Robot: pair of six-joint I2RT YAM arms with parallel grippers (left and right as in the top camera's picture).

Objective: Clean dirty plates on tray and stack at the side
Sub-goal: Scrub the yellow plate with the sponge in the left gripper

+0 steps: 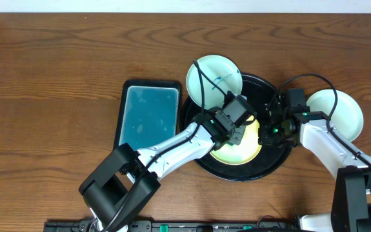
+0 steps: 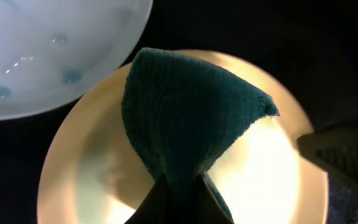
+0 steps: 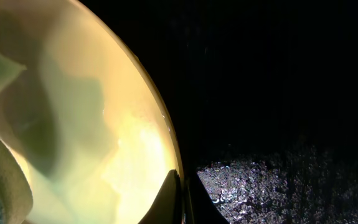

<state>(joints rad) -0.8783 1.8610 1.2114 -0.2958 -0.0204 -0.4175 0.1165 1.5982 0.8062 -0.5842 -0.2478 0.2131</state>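
A yellow plate (image 1: 237, 153) lies on the round black tray (image 1: 260, 90). My left gripper (image 1: 240, 127) is shut on a dark teal cloth (image 2: 185, 118) that rests on the yellow plate (image 2: 91, 168); the jaws (image 2: 179, 202) pinch its lower end. My right gripper (image 1: 272, 132) is shut on the yellow plate's right rim (image 3: 91, 124), one finger on each side of the edge (image 3: 182, 199). A mint plate with teal marks (image 1: 213, 77) overlaps the tray's upper left rim and shows in the left wrist view (image 2: 42, 50). Another mint plate (image 1: 337, 113) lies on the table right of the tray.
A rectangular black-rimmed teal basin (image 1: 148, 115) stands just left of the tray. The tray floor (image 3: 278, 93) is dark, with a wet, glistening patch beside my right fingers. Brown wooden table (image 1: 43, 96) surrounds everything.
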